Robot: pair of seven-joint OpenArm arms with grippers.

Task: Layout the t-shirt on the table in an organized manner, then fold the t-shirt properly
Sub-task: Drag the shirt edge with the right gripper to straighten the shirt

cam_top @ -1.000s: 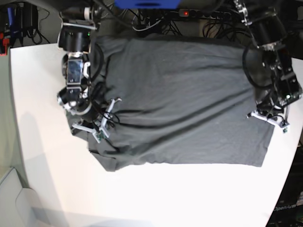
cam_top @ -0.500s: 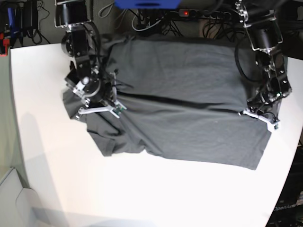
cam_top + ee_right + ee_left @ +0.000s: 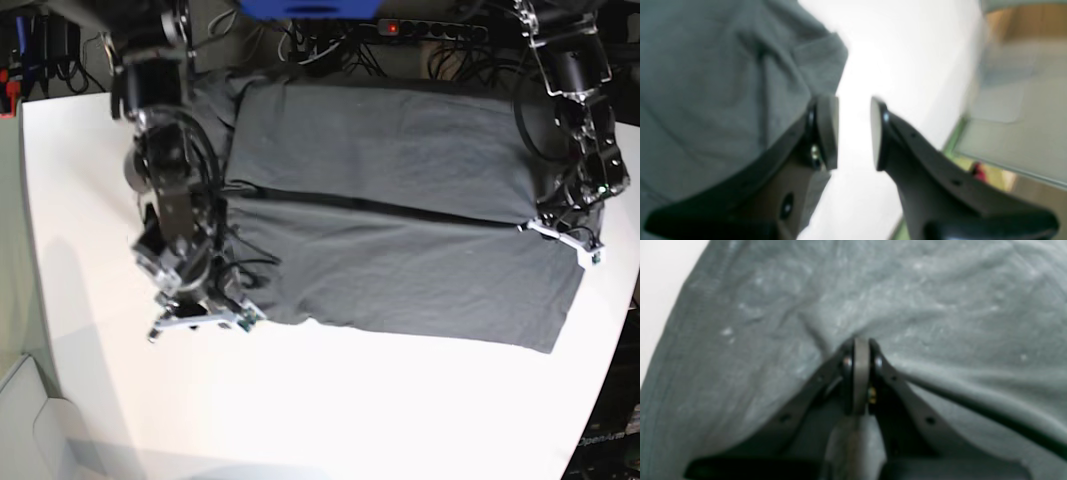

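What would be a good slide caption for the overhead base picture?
Two robot arms spread a dark t-shirt on a white table: left gripper pinching cloth, right gripper open.

The t-shirt [image 3: 400, 220] is plain dark charcoal grey with no print, lying on a plain white table [image 3: 90, 250], while the arms at nine and three o'clock are black with black gripper fingers [image 3: 828, 131].
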